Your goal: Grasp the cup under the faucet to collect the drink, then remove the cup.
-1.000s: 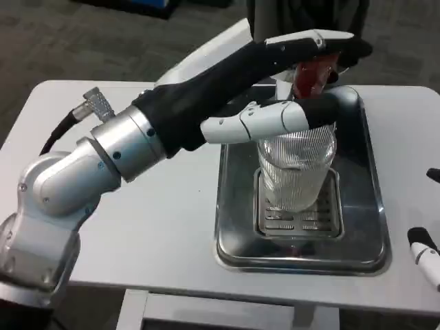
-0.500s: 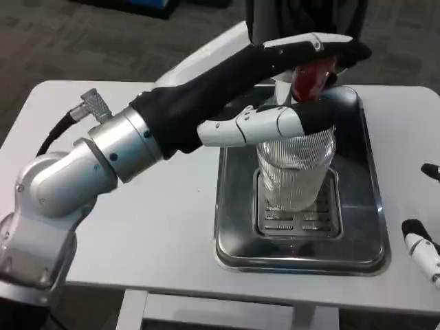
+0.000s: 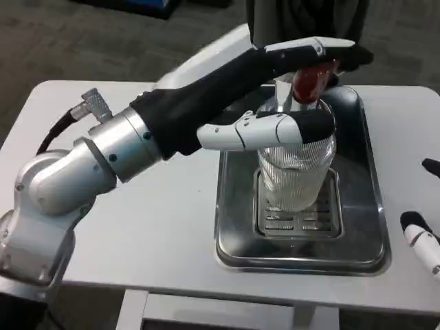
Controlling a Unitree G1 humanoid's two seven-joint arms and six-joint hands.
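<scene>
A clear ribbed cup (image 3: 295,172) stands upright on the drip grate of a steel tray (image 3: 234,227), below the faucet with its red handle (image 3: 311,81). My left hand (image 3: 275,89) reaches in from the left around the top of the cup. Its thumb (image 3: 275,130) lies across the cup's near side just under the rim. Its fingers (image 3: 323,49) stretch out straight over the red handle, behind and above the cup, and do not curl around it. At the right edge of the table my right hand (image 3: 423,240) shows only fingertips, spread apart with nothing in them.
The tray's raised rim (image 3: 302,261) surrounds the grate. The dark dispenser body (image 3: 302,17) rises behind the faucet. My left forearm (image 3: 103,165) crosses the left half of the white table (image 3: 165,234). Bare table lies left of and in front of the tray.
The left thumb has slid a little lower down the cup's front. The right hand's fingertips have drifted slightly up and left. The cup has not moved.
</scene>
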